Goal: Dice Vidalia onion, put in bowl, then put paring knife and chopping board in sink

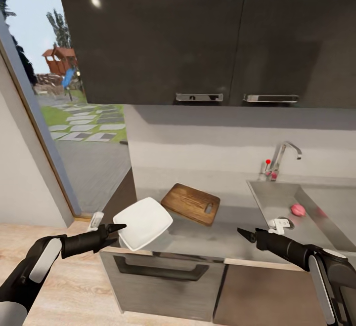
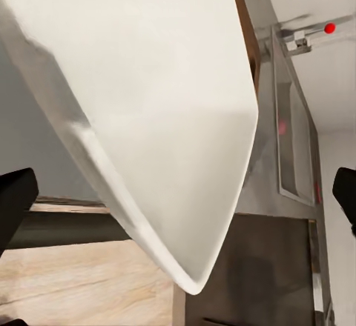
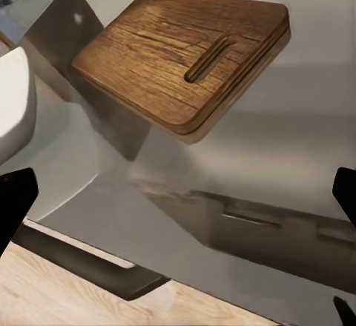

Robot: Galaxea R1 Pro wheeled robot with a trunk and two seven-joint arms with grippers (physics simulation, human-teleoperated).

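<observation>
The white bowl sits tilted on the front left corner of the grey countertop, its edge past the counter front. It looms close in the left wrist view as well, bowl. Behind it lies the brown chopping board, slot handle toward the sink; the right wrist view has the board with one end looking raised. A pinkish Vidalia onion rests in the steel sink. My left gripper is open beside the bowl's left edge. My right gripper is open above the counter front. The paring knife is out of view.
The chrome tap with a red dot rises behind the sink. A small white part of my right gripper shows near the drain. Dark wall cabinets hang overhead. A glass door to the garden is at left, and a drawer handle sits below the counter.
</observation>
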